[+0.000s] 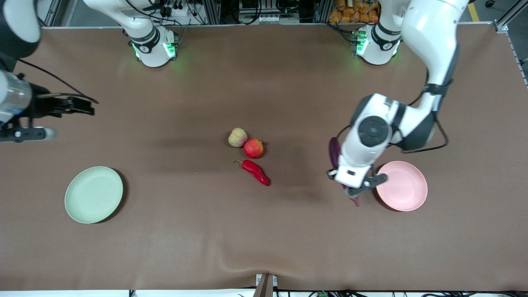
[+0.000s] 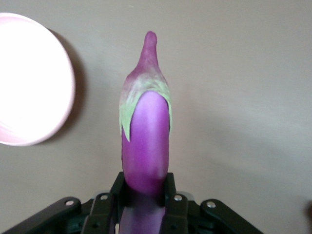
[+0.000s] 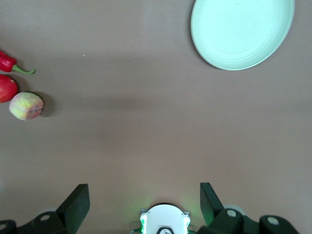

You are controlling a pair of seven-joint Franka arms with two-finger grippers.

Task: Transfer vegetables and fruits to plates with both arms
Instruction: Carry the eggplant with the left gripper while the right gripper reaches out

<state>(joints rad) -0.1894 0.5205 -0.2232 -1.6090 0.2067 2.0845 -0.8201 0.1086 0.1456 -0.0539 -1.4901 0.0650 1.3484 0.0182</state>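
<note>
The worktop (image 1: 264, 231) carries the pale pink plate (image 1: 406, 187) toward the left arm's end, taken here as the landmark. The left end effector (image 1: 350, 187) is just beside that plate and has its fingers clamped on the eggplant (image 2: 146, 141), so the step in hand looks like the carry to the plate. Next, I judge, comes the rest of the short carry over the plate and the release. The eggplant's long axis runs along the plate's edge, stem tip pointing toward the front camera. The right end effector (image 3: 144, 204) waits open, well apart from the plate.

The chili pepper (image 1: 255, 171) and two fruits (image 1: 246, 143) lie mid-worktop.
</note>
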